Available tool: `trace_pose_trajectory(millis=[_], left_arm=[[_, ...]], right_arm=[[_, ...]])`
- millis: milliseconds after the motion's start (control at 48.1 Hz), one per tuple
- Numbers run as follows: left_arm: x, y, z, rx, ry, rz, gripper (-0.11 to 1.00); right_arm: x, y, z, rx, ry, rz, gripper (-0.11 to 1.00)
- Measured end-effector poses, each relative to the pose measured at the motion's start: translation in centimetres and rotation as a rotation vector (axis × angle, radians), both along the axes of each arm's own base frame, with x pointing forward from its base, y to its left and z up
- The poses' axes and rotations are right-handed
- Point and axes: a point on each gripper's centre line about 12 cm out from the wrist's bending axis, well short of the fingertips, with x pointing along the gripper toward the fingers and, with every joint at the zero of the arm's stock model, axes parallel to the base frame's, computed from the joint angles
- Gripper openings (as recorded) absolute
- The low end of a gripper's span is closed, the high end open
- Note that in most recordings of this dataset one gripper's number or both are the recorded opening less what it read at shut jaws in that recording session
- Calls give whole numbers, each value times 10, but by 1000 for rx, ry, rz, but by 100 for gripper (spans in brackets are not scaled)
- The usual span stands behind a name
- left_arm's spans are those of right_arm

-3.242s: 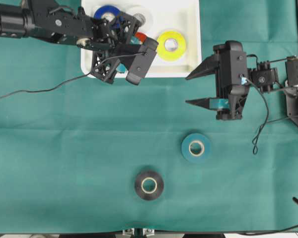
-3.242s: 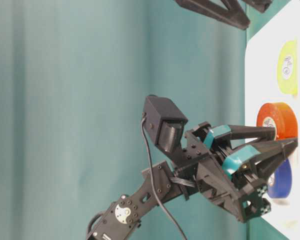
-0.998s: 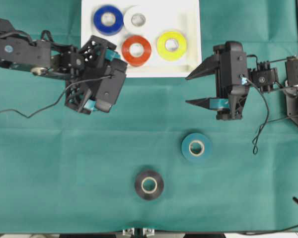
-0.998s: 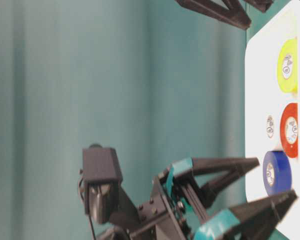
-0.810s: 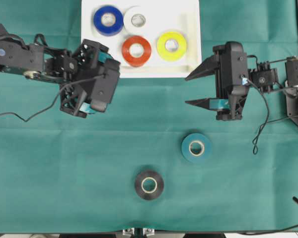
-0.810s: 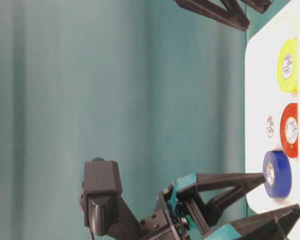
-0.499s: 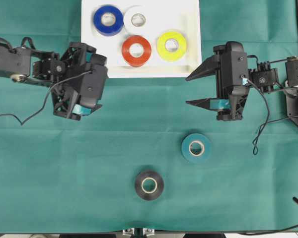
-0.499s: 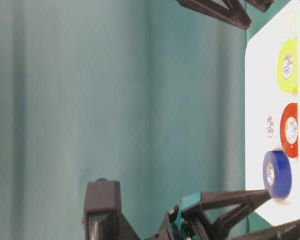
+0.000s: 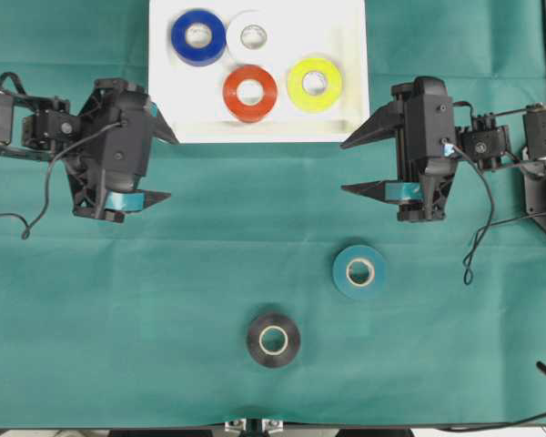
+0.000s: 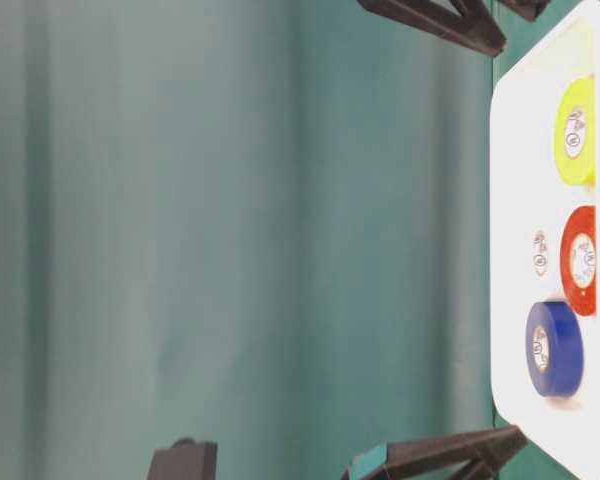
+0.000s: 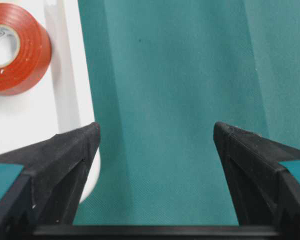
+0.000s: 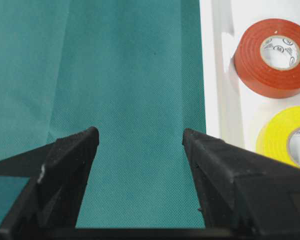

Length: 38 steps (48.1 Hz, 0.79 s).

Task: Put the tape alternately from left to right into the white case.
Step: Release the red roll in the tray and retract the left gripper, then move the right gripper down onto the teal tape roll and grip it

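White case (image 9: 350, 109) sits at the far edge of the green cloth (image 9: 200, 264), near the middle of that edge. Four rolls lie flat inside it: blue roll (image 9: 197, 36) and white roll (image 9: 252, 36) side by side along the far wall, touching; red roll (image 9: 250, 93) and yellow roll (image 9: 314, 84) in the row nearer the front rim, apart from each other. Red sits just in front of the blue and white pair.

Two rolls are outside the case, flat on the cloth: teal roll (image 9: 359, 270) right of centre, black roll (image 9: 273, 340) closer to the near edge, left of the teal one. They do not touch.

Left gripper (image 9: 162, 167) is over the cloth just off the case's near-left corner, jaws spread wide, nothing between them; its wrist view shows bare cloth in the gap. Right gripper (image 9: 350, 166) is off the case's near-right corner, jaws likewise wide and empty, with the teal roll nearer the near edge than it.
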Motion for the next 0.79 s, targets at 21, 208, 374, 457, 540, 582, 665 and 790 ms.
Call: trace_pose_trajectory(millis=[21, 208, 374, 457, 540, 582, 665, 790], left_arm=[[-1, 0, 0, 1, -6, -1, 75], [-1, 0, 2, 1, -37, 1, 75], [0, 0, 2, 3, -40, -1, 74], [0, 0, 3, 3, -41, -1, 74], [0, 0, 3, 3, -41, -1, 74], [0, 0, 3, 3, -41, -1, 74], [0, 0, 3, 2, -41, 0, 74], [0, 0, 2, 1, -40, 1, 74]], right_arm=[[0, 0, 0, 0, -1, 0, 76], [0, 0, 0, 0, -1, 0, 75], [0, 0, 0, 4, 0, -3, 75], [0, 0, 0, 6, 0, -4, 75], [0, 3, 0, 16, 5, -3, 76], [-1, 5, -1, 24, 11, -1, 75], [-2, 13, -2, 45, 26, 8, 76], [-5, 27, -4, 78, 54, 23, 76]])
